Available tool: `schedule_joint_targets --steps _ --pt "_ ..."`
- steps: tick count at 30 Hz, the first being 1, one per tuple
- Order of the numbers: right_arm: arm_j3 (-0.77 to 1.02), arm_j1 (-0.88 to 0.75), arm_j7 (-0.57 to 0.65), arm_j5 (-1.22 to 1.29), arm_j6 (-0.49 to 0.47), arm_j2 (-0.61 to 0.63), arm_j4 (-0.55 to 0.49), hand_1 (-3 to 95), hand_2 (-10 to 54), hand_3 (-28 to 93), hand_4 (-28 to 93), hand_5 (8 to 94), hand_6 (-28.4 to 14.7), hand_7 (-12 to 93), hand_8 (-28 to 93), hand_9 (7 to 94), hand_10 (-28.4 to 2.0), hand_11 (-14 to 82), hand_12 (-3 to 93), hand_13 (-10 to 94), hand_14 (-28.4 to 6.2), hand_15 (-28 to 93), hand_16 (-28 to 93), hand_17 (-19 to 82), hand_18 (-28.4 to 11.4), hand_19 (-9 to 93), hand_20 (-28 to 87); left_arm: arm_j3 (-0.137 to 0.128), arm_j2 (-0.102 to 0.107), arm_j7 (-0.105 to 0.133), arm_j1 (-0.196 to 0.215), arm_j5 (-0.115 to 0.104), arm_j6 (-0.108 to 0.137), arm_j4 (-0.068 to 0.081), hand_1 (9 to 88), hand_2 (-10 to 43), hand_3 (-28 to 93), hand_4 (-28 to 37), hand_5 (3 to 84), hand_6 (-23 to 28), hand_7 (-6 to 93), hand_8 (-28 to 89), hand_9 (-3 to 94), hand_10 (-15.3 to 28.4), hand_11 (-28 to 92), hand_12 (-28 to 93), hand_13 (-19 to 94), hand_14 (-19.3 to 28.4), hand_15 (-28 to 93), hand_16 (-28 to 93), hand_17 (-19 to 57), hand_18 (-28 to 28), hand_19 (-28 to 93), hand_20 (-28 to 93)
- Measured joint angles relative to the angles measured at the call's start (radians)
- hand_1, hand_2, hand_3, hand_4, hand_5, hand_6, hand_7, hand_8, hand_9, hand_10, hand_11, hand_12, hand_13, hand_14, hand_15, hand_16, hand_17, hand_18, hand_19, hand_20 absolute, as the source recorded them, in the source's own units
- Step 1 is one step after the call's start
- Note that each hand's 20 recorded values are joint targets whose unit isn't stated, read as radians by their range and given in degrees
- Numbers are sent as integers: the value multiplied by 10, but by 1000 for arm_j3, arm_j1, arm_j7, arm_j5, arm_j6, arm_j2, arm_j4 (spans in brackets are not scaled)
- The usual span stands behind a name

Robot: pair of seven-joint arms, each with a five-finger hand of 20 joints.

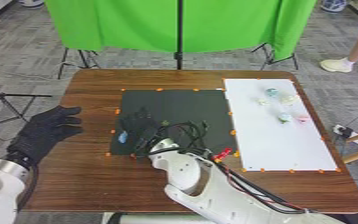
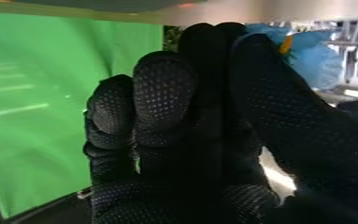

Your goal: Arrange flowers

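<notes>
By the worktop (image 1: pixel 95 185), which is brown and wooden, the largest place is taken; behind its far edge a green cloth (image 1: pixel 122 25) is hung on a stand. On the robot's right side of the worktop a white board (image 1: pixel 264 145) is laid, and beside it a dark mat (image 1: pixel 175 100), a little smaller. Near the left edge the left hand (image 1: pixel 42 132) is held with its fingers spread and nothing in them. Over the left part of the mat the right hand (image 1: pixel 138 122) is held, and by its thumb and fingers a blue flower (image 1: pixel 122 136) is pinched, close to the tips. On the far half of the board several small flowers (image 1: pixel 271 92) are placed, apart from the right hand; among them blue, whitish and pink ones are seen. By small orange markers (image 1: pixel 233 132) both the mat and the board are bordered.
</notes>
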Motion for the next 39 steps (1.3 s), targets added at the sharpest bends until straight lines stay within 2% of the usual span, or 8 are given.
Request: schedule_joint_targets --steps 4,18,23,32,36,39 --pt "2 -4 16 -10 -24 -3 8 453 -95 860 -282 635 0 547 -99 764 -62 307 496 709 -44 631 371 327 -175 833 397 6 2 -4 -8 0 -5 6 293 77 727 -283 446 72 313 -138 413 174 462 192 358 209 695 -61 -28 246 665 -11" --pt "0 -6 37 2 -63 -3 -17 426 -95 868 -283 592 -9 550 -100 707 -70 335 491 678 -53 654 363 310 -177 826 406 6 1 -4 -8 0 -8 6 293 78 725 -283 446 73 312 -137 414 173 462 192 359 208 695 -60 -28 246 665 -12" --pt "1 -6 49 15 -81 -3 -35 410 -95 871 -279 577 -13 493 -96 684 -73 317 461 664 -61 673 332 303 -179 819 406 6 0 -4 -8 0 -8 6 293 78 726 -283 446 73 311 -137 413 173 463 191 358 209 695 -60 -28 246 665 -12" --pt "12 -7 69 27 -85 -4 -41 398 -95 876 -277 566 -13 452 -91 663 -76 321 448 654 -66 686 318 295 -182 817 410 6 -1 -4 -7 0 -9 6 293 79 725 -283 445 72 313 -137 414 173 462 192 357 208 695 -60 -28 246 666 -13" --pt "25 -8 74 49 -87 2 -67 349 -95 893 -255 555 -16 402 -206 613 -98 405 356 636 -74 707 274 285 -188 812 415 -2 -9 2 3 0 -8 1 292 78 726 -283 445 72 313 -137 414 172 463 192 357 207 695 -61 -28 246 666 -13" --pt "43 -9 69 79 -99 14 -113 322 -83 907 -248 540 -20 392 -214 584 -112 437 310 621 -79 707 269 280 -188 808 411 -18 -20 19 24 0 -6 -11 292 79 725 -283 445 72 313 -137 414 173 464 191 357 208 695 -61 -28 246 666 -13"
